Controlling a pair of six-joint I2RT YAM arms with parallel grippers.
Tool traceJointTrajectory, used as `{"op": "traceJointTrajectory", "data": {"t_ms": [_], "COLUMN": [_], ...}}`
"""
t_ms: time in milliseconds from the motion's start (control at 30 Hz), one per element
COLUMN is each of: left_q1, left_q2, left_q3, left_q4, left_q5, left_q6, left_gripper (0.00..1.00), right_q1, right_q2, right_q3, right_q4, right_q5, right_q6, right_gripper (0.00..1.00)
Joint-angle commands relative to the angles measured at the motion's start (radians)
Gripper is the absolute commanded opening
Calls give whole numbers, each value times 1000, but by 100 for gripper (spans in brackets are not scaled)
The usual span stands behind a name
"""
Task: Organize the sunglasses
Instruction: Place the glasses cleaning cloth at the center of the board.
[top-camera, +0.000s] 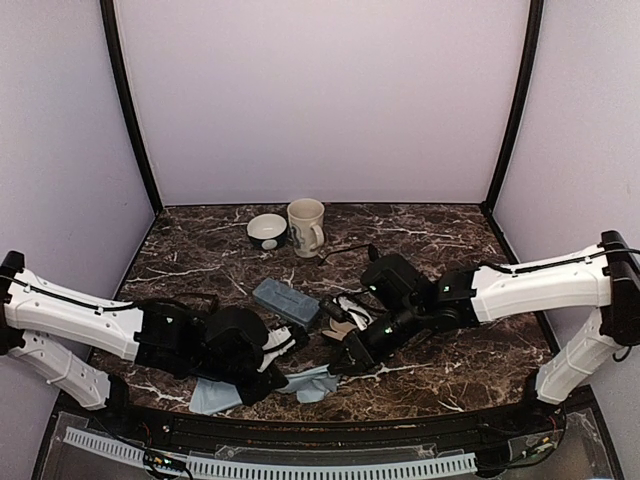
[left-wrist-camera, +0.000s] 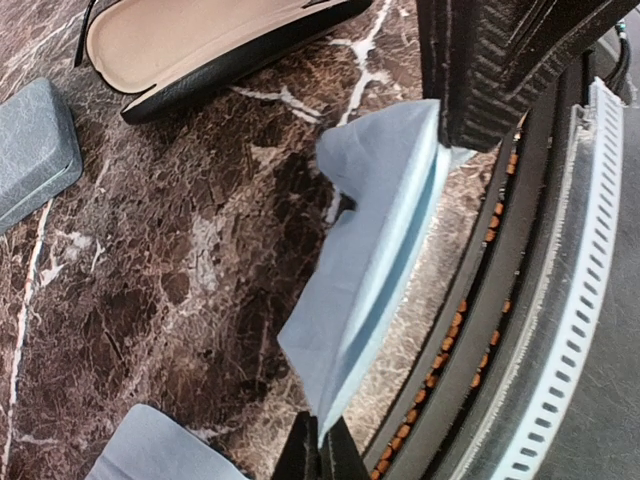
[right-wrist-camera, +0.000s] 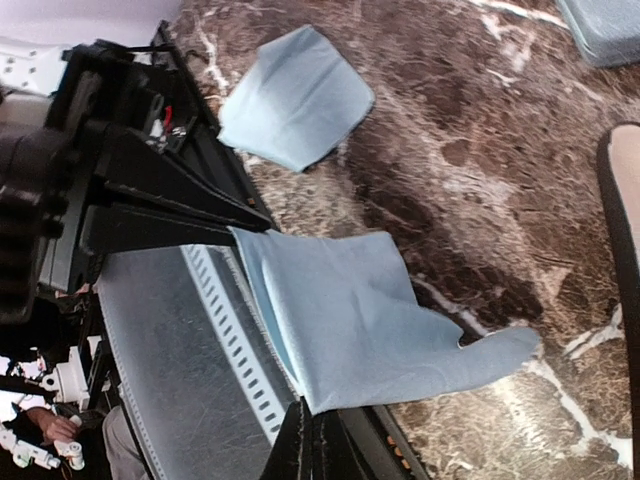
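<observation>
Dark marble bench (top-camera: 450, 250), lilac walls (top-camera: 320, 100); mid-bench grey-blue case (top-camera: 285, 301) shut, black case (left-wrist-camera: 200, 35) open; left claw (left-wrist-camera: 318, 455) and right claw (right-wrist-camera: 308, 440) pinch one blue cloth (right-wrist-camera: 340, 310)

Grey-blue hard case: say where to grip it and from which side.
Grip the grey-blue hard case across its long sides at mid-length, coming down from above. It lies flat and closed, and its short width probably suits the jaws best.

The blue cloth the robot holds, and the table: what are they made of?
The cloth looks like thin, soft fabric with a matte finish, maybe a lens-wiping cloth: it folds and droops. The table looks like polished dark brown marble with white veins, though it could be a printed surface.
</observation>
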Motion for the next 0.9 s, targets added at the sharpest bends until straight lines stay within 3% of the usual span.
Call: {"op": "traceJointTrajectory", "data": {"t_ms": [0,267,533,867], "left_q1": [-2,42,113,147], "left_q2": [31,31,56,87], "left_q3": [-3,-14,-9,-15], "left_q4": [-13,50,84,77], "left_q5": [-77,-67,-1,63], "left_q6": [-5,-2,21,-18], "left_gripper": [0,0,0,0], "right_q1": [-32,-77,-89,-59], "right_q2": [38,77,135,99], "right_q3": [1,45,127,8], "right_q4": [-7,-84,-147,70], "right_q5": [31,72,149,124], "right_q6": [9,-55,-156,-159], "right_gripper": [0,7,23,35]}}
